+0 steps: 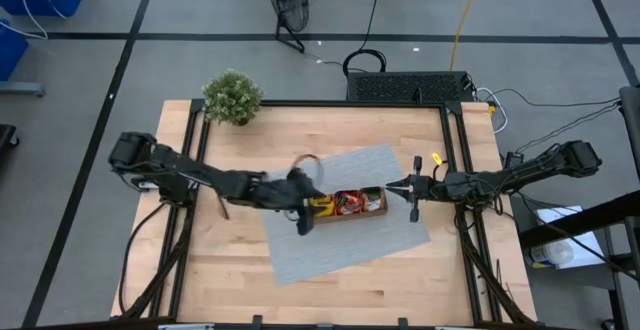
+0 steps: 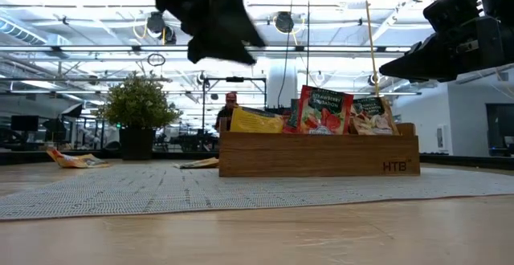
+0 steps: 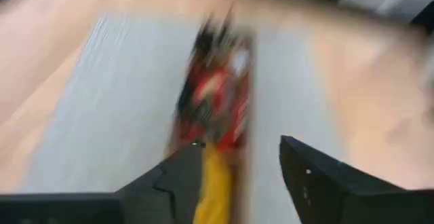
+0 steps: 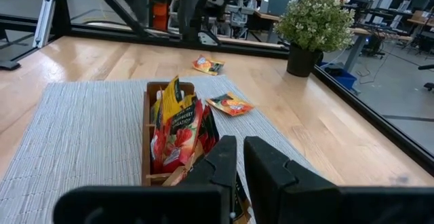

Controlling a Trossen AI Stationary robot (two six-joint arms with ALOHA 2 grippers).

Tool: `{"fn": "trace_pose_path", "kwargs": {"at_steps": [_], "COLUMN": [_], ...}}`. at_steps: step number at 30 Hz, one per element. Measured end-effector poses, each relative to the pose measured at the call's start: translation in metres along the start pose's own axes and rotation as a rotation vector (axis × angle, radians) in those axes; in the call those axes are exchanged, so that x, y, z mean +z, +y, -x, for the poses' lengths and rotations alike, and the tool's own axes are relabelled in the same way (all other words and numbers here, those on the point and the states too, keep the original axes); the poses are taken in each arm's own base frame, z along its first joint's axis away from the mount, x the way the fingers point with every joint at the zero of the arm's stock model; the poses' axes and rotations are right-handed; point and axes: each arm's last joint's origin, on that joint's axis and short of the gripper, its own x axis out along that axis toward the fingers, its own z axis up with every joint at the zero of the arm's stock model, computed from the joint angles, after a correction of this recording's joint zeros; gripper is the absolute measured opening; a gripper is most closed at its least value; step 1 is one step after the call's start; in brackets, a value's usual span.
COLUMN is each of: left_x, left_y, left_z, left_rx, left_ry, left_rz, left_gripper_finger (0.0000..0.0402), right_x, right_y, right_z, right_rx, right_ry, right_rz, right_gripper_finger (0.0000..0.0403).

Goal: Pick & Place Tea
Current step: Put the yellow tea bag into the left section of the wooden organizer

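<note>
Tea sachets (image 2: 324, 111) in tray (image 2: 318, 156) (plant (image 2: 138, 103) behind)

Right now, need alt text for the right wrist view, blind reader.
A wooden tray on a grey woven mat holds upright red and yellow tea sachets, seen past the right gripper with its fingers shut. Two loose sachets lie beyond the tray, near a potted plant.

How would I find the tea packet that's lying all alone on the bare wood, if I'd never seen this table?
Start at the grey woven mat in the middle of the wooden table, where the wooden tray holds upright sachets. Look past the mat toward the potted plant: one orange sachet lies flat on the mat's edge. The lone sachet lies beyond it, flat on bare wood, touching nothing.
</note>
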Motion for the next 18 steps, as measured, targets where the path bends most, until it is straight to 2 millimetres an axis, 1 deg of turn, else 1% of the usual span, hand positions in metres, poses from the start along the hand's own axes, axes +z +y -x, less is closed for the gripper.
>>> {"fn": "trace_pose_path", "kwargs": {"at_steps": [2, 4, 6, 8, 9, 11, 14, 18], "left_x": [0.007, 0.01, 0.014, 0.012, 0.011, 0.013, 0.015, 0.005], "left_y": [-0.006, -0.014, -0.024, -0.032, -0.036, -0.042, -0.044, -0.031], "left_z": [-0.009, -0.018, -0.028, -0.04, -0.046, -0.057, -0.065, -0.075], "left_rx": [0.077, 0.111, 0.112, 0.096, 0.077, 0.035, 0.024, 0.06], "left_ry": [0.157, 0.288, 0.357, 0.405, 0.429, 0.421, 0.426, 0.508], "left_rz": [-0.055, -0.134, -0.203, -0.274, -0.304, -0.345, -0.37, -0.319], "left_gripper_finger": [0.0171, 0.0133, 0.0085, 0.003, 0.0016, 0.0012, 0.0005, 0.0005], "right_x": [0.0, 0.0, 0.0, -0.001, -0.001, -0.001, -0.001, -0.001], "right_y": [0.0, 0.0, 0.0, 0.0, 0.0, 0.0, 0.0, 0.0], "right_z": [0.0, 0.0, 0.0, 0.0, 0.0, 0.0, 0.0, 0.0], "right_rx": [0.0, -0.001, 0.0, 0.0, 0.0, 0.0, 0.0, 0.0], "right_ry": [0.0, 0.002, 0.004, 0.004, 0.005, 0.009, 0.01, 0.011], "right_rz": [0.0, 0.001, 0.001, 0.001, 0.002, 0.003, 0.003, 0.004], "right_gripper_finger": [0.0018, 0.0018, 0.0018, 0.0018, 0.0018, 0.0018, 0.0018, 0.0018]}}
